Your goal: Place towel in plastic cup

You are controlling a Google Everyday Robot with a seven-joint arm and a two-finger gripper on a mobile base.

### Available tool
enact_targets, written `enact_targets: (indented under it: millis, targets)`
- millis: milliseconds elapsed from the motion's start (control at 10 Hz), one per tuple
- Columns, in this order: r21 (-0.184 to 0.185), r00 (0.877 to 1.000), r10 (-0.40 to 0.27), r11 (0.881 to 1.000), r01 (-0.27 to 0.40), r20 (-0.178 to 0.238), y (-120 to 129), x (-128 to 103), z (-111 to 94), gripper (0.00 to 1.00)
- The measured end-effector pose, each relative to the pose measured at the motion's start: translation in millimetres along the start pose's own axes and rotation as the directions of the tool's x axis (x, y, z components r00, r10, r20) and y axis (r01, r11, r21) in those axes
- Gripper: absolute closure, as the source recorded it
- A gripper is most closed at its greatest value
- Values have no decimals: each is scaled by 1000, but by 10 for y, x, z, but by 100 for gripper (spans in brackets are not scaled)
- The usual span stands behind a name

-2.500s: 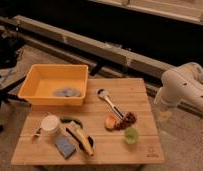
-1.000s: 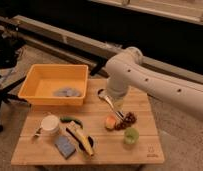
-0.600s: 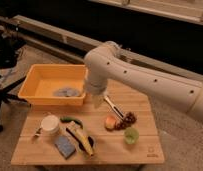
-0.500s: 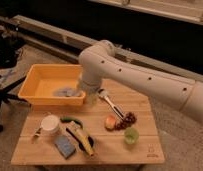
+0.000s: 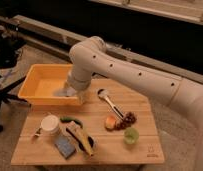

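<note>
A grey towel [image 5: 59, 93] lies in the yellow bin [image 5: 40, 80] at the back left of the wooden table [image 5: 145, 152]. Part of the towel is hidden by my arm. My gripper [image 5: 71, 91] is high over the bin, above the towel, at the end of the large white arm [image 5: 125, 70] that reaches in from the right. A small green plastic cup [image 5: 130, 135] stands upright at the front right of the table, well away from the gripper.
A white lidded cup [image 5: 50, 124], a banana [image 5: 82, 141], a blue sponge [image 5: 65, 147] and a small green item [image 5: 70, 120] lie at the front left. A long-handled brush [image 5: 111, 103], an orange piece [image 5: 111, 123] and grapes [image 5: 128, 119] lie mid-table.
My arm has swung from the table's right side leftward across the table, and the gripper is now high over the yellow bin, above the towel.
</note>
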Motion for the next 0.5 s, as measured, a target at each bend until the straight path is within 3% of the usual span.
enact_targets:
  millis: [300, 500]
  targets:
    - [0, 1000, 0, 1000, 0, 0, -1, 0, 0, 35]
    - [-27, 1000, -16, 1000, 16, -15, -20, 48, 29, 35]
